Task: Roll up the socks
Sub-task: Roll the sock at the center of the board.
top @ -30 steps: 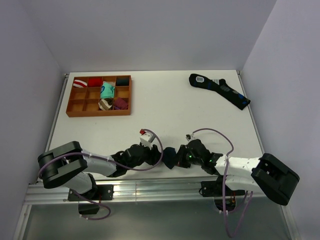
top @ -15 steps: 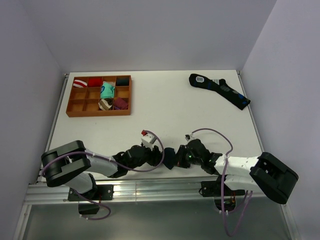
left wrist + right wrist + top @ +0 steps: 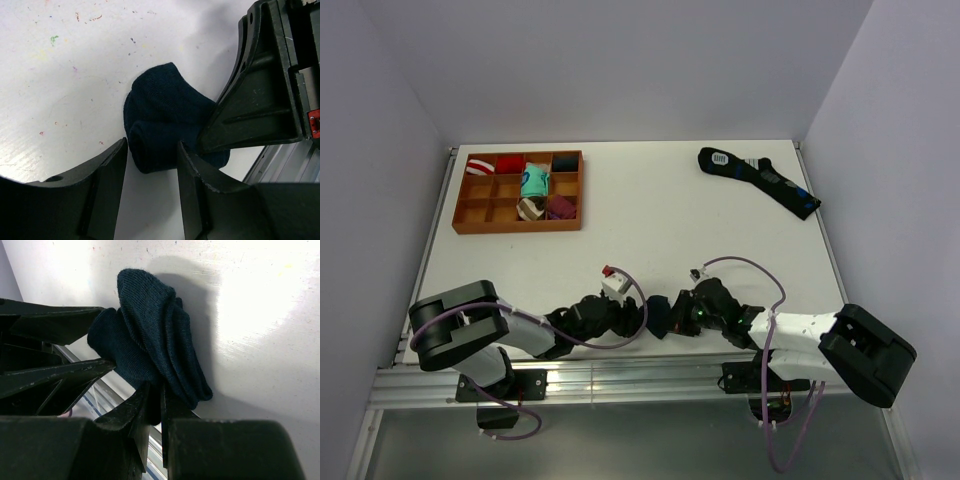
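Note:
The dark navy socks (image 3: 658, 313) lie bunched near the table's front edge, between my two grippers. In the right wrist view, my right gripper (image 3: 156, 388) is shut on a fold of the socks (image 3: 150, 335), which fan out ahead of it in ribbed layers. In the left wrist view, my left gripper (image 3: 151, 150) is open, with the rounded end of the socks (image 3: 165, 115) just between its fingertips. The right gripper's body (image 3: 260, 100) presses in from the right. In the top view, the left gripper (image 3: 638, 313) and the right gripper (image 3: 673, 318) face each other.
An orange divided tray (image 3: 517, 226) with colourful sock bundles stands at the back left. A long black sock with blue patches and a white label (image 3: 760, 180) lies at the back right. The metal rail (image 3: 620, 375) runs just in front of the grippers.
The left arm has drawn in slightly, its gripper shifting a little toward the front edge beside the socks. The right gripper keeps its hold and has barely moved.

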`<state>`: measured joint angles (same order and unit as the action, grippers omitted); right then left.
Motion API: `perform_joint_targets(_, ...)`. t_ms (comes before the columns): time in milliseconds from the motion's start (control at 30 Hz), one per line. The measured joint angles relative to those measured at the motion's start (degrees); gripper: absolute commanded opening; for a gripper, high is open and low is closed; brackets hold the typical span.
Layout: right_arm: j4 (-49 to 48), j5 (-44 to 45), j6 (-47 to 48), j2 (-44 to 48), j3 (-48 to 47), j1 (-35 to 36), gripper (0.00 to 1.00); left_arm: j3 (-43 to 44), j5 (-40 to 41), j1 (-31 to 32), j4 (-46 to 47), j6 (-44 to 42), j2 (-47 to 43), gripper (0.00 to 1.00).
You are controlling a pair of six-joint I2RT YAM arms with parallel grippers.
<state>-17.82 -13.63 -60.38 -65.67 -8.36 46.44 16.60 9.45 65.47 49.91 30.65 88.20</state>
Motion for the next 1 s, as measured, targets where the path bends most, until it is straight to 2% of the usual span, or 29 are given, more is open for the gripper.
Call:
perform_joint_targets(400, -0.2, -0.28, 0.04, -0.52, 0.0, -0.09, 0.11, -0.37, 0.48, 0.26, 0.48, 0.0, 0.02, 0.49)
perform_joint_targets(600, -0.22, -0.31, 0.07, -0.52, 0.0, -0.09, 0.11, 0.33, 0.52, 0.42, 0.33, 0.02, 0.7, 0.43)
perform_joint_targets(733, -0.2, -0.26, 0.11, -0.59, 0.0, -0.09, 0.11, 1.38, 0.74, 0.42, -0.28, 0.09, 1.22, 0.35)
perform_joint_targets(800, -0.2, -0.24, 0.22, -0.72, 0.0, -0.09, 0.11, 2.32, 0.9, 0.46, -1.22, 0.2, 1.6, 0.26)
perform_joint_targets(833, -0.15, -0.2, 0.22, -0.79, 0.0, -0.09, 0.12, 2.89, 0.94, 0.48, -1.77, 0.13, 1.81, 0.18)
perform_joint_targets(1000, 0.11, 0.04, 0.22, -0.48, -0.02, -0.09, 0.17, 5.75, 1.03, 0.57, -5.25, 0.07, 2.69, 0.02)
